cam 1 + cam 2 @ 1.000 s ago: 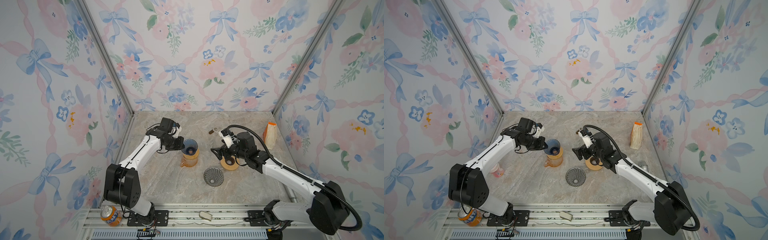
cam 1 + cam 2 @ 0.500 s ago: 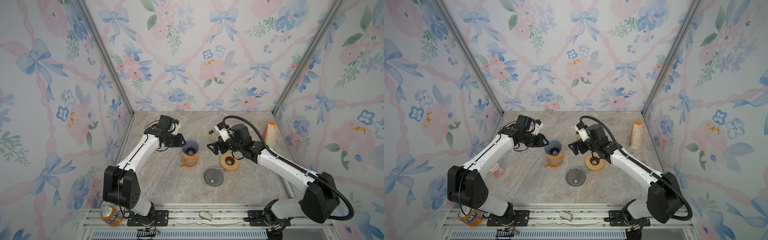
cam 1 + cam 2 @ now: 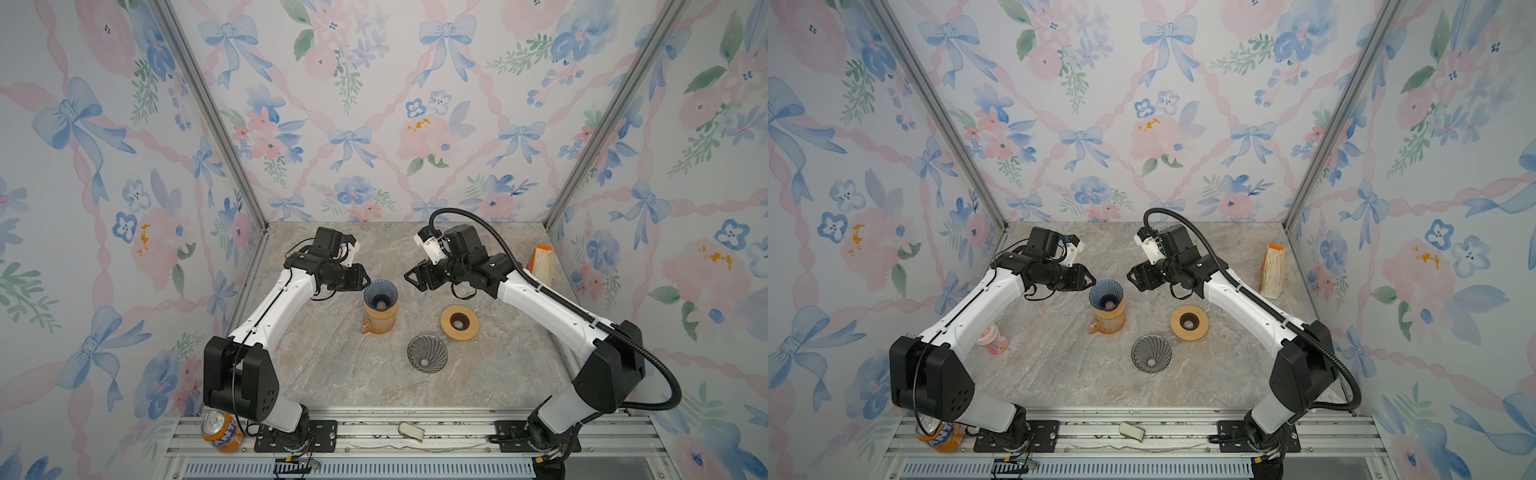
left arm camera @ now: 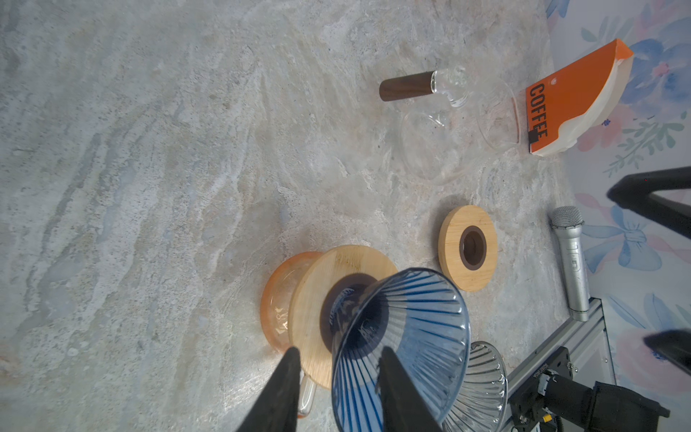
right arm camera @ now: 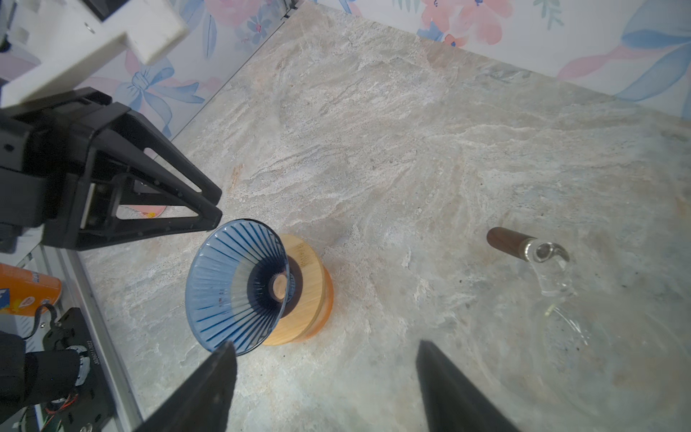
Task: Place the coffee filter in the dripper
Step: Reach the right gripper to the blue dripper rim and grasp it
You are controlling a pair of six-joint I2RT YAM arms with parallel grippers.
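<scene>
The blue glass dripper (image 3: 380,293) (image 3: 1106,293) sits on a wooden collar atop an orange carafe (image 3: 379,322), and its cone holds nothing. My left gripper (image 3: 365,282) (image 4: 338,359) is open, both fingers just above the dripper's (image 4: 404,336) rim and outside the cone, neither pressing the glass. The coffee filters stand as a white stack in an orange "COFFEE" sleeve (image 3: 540,262) (image 3: 1272,270) (image 4: 576,101) by the right wall. My right gripper (image 3: 409,279) (image 5: 325,348) hangs open and empty just right of the dripper (image 5: 235,288).
A loose wooden ring (image 3: 459,322) and a grey ribbed dripper (image 3: 427,359) lie in front of the right gripper. A clear glass pot with a dark handle (image 5: 508,243) lies under the right arm. A microphone (image 4: 572,262), a pink cup (image 3: 992,338) and a soda can (image 3: 216,430) sit at the edges.
My left gripper has opened at the dripper's rim. My right gripper has lifted off the wooden ring, swung left toward the blue dripper, and its jaws have narrowed a little.
</scene>
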